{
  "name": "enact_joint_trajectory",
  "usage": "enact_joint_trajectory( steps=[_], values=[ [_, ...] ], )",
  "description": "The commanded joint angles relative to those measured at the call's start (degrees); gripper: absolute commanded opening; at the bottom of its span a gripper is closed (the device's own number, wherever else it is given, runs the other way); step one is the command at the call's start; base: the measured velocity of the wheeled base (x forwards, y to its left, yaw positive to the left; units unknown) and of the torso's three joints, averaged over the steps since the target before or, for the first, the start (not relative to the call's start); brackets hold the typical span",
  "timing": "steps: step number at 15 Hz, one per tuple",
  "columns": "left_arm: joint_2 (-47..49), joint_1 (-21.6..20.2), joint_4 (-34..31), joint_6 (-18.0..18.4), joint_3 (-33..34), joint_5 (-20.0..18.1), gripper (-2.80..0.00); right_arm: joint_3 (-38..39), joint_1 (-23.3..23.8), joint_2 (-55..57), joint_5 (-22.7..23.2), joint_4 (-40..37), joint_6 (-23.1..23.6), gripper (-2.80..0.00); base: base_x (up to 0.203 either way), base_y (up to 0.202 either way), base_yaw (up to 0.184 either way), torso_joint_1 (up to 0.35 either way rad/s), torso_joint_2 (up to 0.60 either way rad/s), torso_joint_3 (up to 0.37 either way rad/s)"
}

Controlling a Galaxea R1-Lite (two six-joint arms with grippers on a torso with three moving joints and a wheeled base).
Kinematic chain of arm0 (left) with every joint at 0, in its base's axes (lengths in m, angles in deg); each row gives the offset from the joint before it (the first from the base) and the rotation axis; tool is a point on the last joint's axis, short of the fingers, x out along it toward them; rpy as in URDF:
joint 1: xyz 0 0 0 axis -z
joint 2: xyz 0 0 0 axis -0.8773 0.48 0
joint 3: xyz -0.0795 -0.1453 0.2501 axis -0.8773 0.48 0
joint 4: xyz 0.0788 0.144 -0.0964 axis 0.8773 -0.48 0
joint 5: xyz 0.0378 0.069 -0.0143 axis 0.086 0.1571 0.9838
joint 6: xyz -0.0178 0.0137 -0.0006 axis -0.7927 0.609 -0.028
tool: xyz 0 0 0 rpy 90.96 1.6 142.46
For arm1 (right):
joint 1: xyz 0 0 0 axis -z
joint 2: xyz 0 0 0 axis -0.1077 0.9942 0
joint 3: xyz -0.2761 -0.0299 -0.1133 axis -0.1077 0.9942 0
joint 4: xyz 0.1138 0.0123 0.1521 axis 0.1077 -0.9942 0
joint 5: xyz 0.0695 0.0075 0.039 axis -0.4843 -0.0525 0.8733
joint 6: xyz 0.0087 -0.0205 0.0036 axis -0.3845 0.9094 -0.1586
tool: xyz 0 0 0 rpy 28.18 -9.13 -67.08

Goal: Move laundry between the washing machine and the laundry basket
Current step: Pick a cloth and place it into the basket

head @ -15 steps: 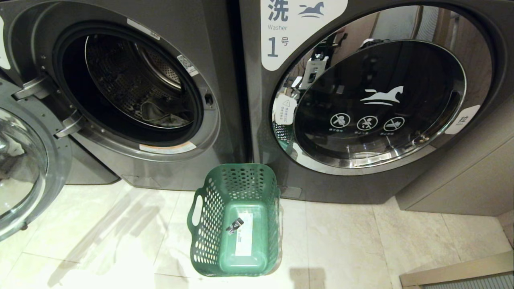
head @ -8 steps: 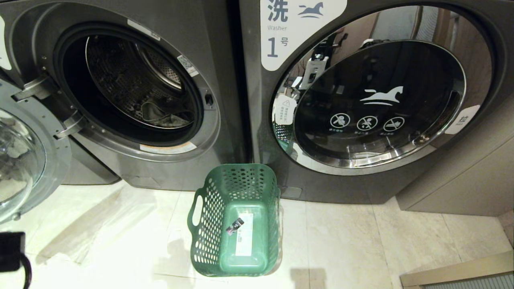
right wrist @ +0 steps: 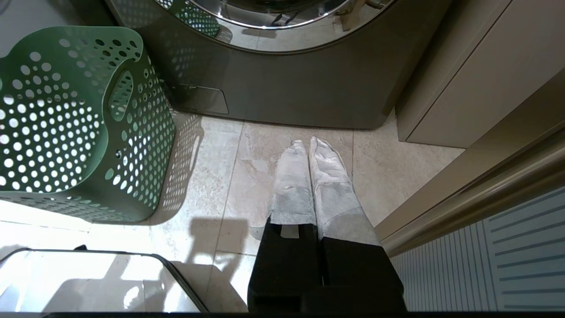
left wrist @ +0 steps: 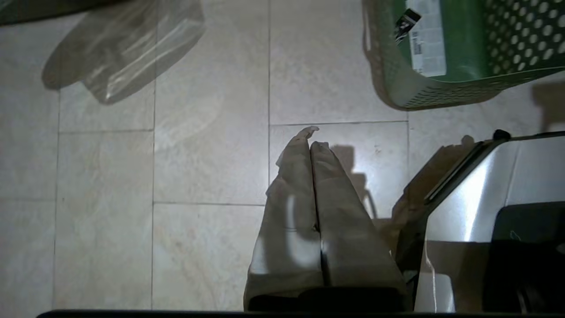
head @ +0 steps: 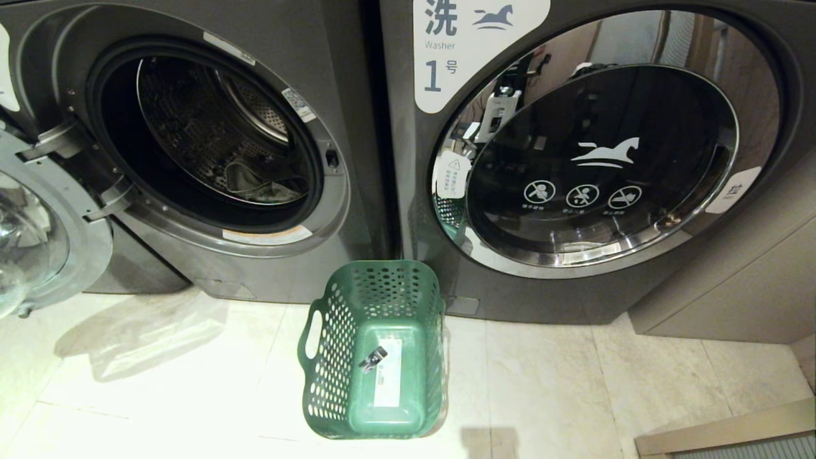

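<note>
The washing machine (head: 210, 134), the left of two dark grey front-loaders, stands with its round door (head: 38, 248) swung out to the left. A small bundle of laundry (head: 255, 185) lies low in its steel drum. The green perforated laundry basket (head: 319, 382) sits on the floor between the two machines, holding no cloth; only a white label and a small dark clip (head: 373, 359) lie on its floor. Neither arm shows in the head view. My left gripper (left wrist: 311, 137) is shut and empty above the floor tiles, with the basket (left wrist: 388, 79) ahead of it. My right gripper (right wrist: 307, 142) is shut and empty, with the basket (right wrist: 66, 123) beside it.
The machine labelled 1 (head: 599, 159) on the right has its door shut. A beige cabinet (head: 733, 287) stands at the far right. A slatted panel (right wrist: 507, 256) sits close to the right arm. My own base (left wrist: 485, 198) edges into both wrist views.
The open door has swung farther out to the left. A dark part of my left arm showed at the lower left half a second ago and has left the head view.
</note>
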Motion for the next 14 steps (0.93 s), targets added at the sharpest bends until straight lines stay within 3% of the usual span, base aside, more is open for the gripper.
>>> enact_joint_trajectory(
  steps=[1, 4, 7, 9, 11, 13, 14],
  values=[
    [-11.7, 0.4, -1.1, 1.5, -0.3, -2.9, -2.8, 0.0, 0.0, 0.0, 0.0, 0.0, 0.0, -2.8, 0.0, 0.0, 0.0, 0.0, 0.0, 0.0],
    [-22.2, 1.2, -0.9, 2.4, -0.2, -3.9, -2.8, 0.0, 0.0, 0.0, 0.0, 0.0, 0.0, -2.8, 0.0, 0.0, 0.0, 0.0, 0.0, 0.0],
    [-23.0, 1.4, 1.4, 1.1, 0.5, -3.5, -2.8, 0.0, 0.0, 0.0, 0.0, 0.0, 0.0, -2.8, 0.0, 0.0, 0.0, 0.0, 0.0, 0.0],
    [-23.0, 1.4, 2.2, -4.6, 0.7, -1.7, -2.8, 0.0, 0.0, 0.0, 0.1, 0.0, 0.0, -2.8, 0.0, 0.0, 0.0, 0.0, 0.0, 0.0],
    [-23.0, 1.4, 2.4, -7.0, 1.6, -4.5, -2.8, 0.0, 0.0, 0.0, 0.0, 0.0, 0.0, -2.8, 0.0, 0.0, 0.0, 0.0, 0.0, 0.0],
    [-23.0, 1.4, 0.4, -14.4, 1.5, -3.2, -2.8, 0.0, 0.0, 0.0, 0.0, 0.0, 0.0, -2.8, 0.0, 0.0, 0.0, 0.0, 0.0, 0.0],
    [-23.0, 1.4, 0.4, -14.4, 1.6, -3.0, -2.8, 0.0, 0.0, 0.0, 0.0, 0.0, 0.0, -2.8, 0.0, 0.0, 0.0, 0.0, 0.0, 0.0]
  ],
)
